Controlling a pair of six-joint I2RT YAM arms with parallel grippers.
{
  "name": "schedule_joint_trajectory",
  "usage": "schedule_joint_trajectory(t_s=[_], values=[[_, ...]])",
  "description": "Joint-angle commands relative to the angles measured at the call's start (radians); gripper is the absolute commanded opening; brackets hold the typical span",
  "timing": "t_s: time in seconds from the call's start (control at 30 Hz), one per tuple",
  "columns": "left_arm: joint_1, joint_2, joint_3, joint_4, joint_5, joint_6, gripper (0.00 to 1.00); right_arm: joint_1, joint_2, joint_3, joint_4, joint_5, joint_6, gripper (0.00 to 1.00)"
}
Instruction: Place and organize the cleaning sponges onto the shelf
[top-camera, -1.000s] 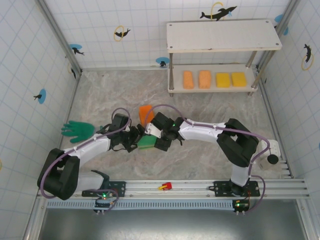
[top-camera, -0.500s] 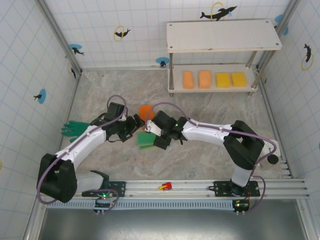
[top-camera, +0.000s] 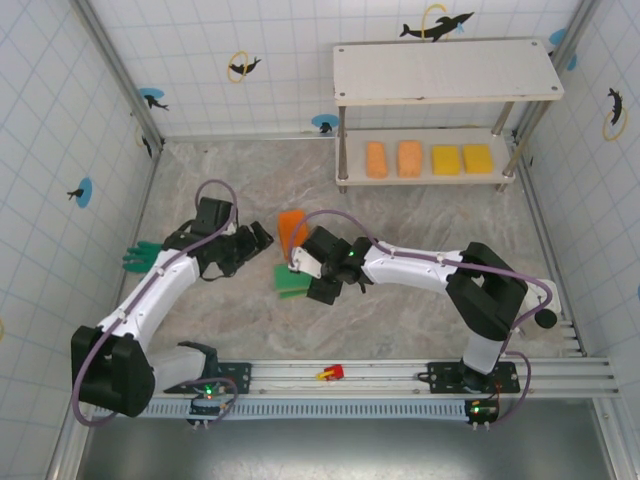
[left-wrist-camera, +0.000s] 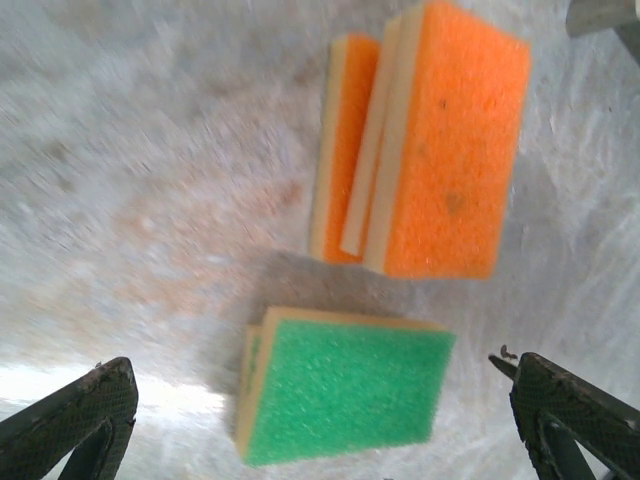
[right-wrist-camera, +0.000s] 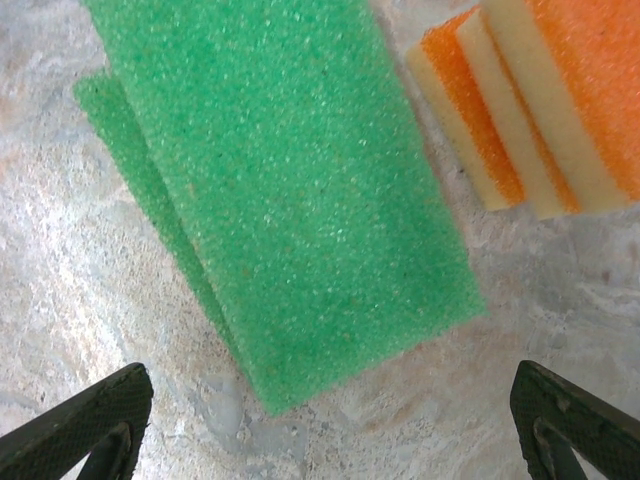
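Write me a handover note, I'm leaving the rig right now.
Left claw: open, empty, over the table sponges.
Right claw: open, empty, just above the green sponge.
Done: four sponges in a row on the shelf's lower board.
To do: shelve the green sponge and the two orange sponges beside it on the table.

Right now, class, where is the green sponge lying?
In the top view, the green sponge lies on the table near its middle, just below the orange sponges in the picture.
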Motion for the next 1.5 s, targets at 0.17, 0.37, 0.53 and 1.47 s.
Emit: schedule_joint_trajectory(t_s=[0.17, 0.37, 0.53, 1.47], values=[[0.003, 0.040, 0.120, -0.108, -0.278, 0.222, 0.97, -0.010, -0.016, 0.051, -0.091, -0.008, -0.057, 0.95], [0.003, -0.022, 0.037, 0.003, -0.324, 0.299, 0.97, -0.024, -0.019, 0.092, -0.116, -0.010, -0.089, 0.96], [0.006, -0.095, 0.000, 0.043, -0.361, 0.320, 0.97, -0.022, 0.008, 0.155, -0.156, -0.025, -0.112, 0.96], [0.039, -0.024, -0.082, 0.159, -0.207, 0.368, 0.97, 0.001, 0.209, 0.408, -0.336, -0.100, -0.252, 0.96]])
